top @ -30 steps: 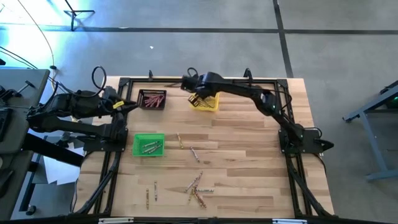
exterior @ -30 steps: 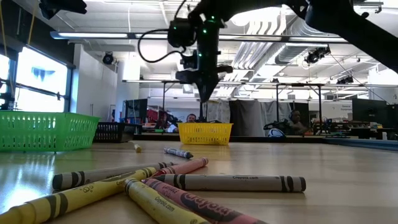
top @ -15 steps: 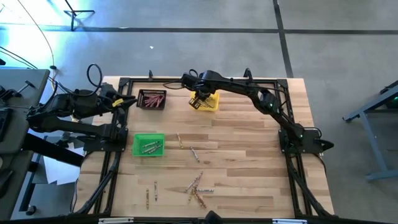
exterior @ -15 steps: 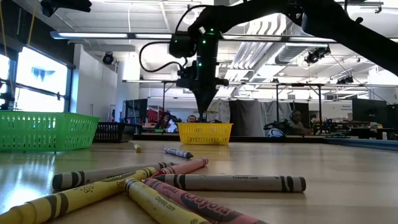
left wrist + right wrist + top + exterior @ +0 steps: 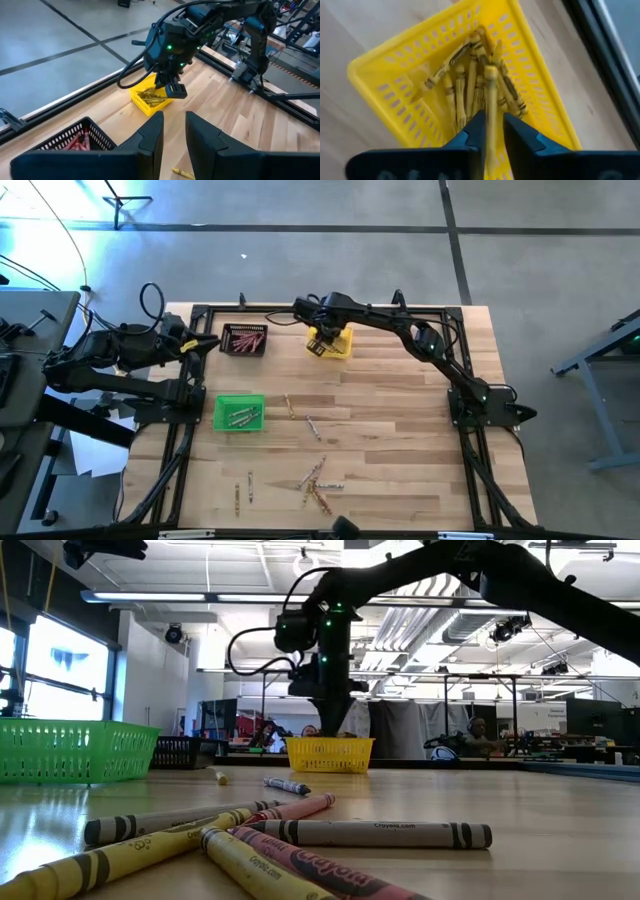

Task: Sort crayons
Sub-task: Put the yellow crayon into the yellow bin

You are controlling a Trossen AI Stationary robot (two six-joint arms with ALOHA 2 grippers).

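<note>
Starting at the left: the left gripper [image 5: 205, 344] is parked over the table's [image 5: 400, 440] left side, just beside the black bin [image 5: 245, 340]; its fingers [image 5: 150, 132] stand a narrow gap apart with nothing between them, so that arm is just waiting.

The black bin has red crayons [image 5: 247, 337] in it; nearer the front, the green bin [image 5: 240, 412] holds a few greyish ones [image 5: 240, 418].

Moving right, there's plenty left to sort; a couple of loose crayons [image 5: 290, 406] lie just right of the green bin, and a mixed pile [image 5: 315, 480] of red, yellow and grey ones lies well apart from all the bins, toward the front edge.

Then the action: the right gripper [image 5: 493, 117] hangs directly over the yellow bin [image 5: 345, 350] at the back of the table, low over its rim; a yellow crayon [image 5: 491, 95] sits in it, pointing down at the heap of yellow crayons [image 5: 470, 85] already in there. It's opening now, letting that crayon go.

My guess at what could go wrong:
- The crayon drops end-first onto the heap, which is stacked unevenly; it could bounce or tip over the low wall onto the wood.
- The gripper sits so close to the rim that a sideways pull-out could clip the light bin and shove it; going straight up first looks safer.
- If the crayon sticks on one side, it rides back out with the arm.
</note>
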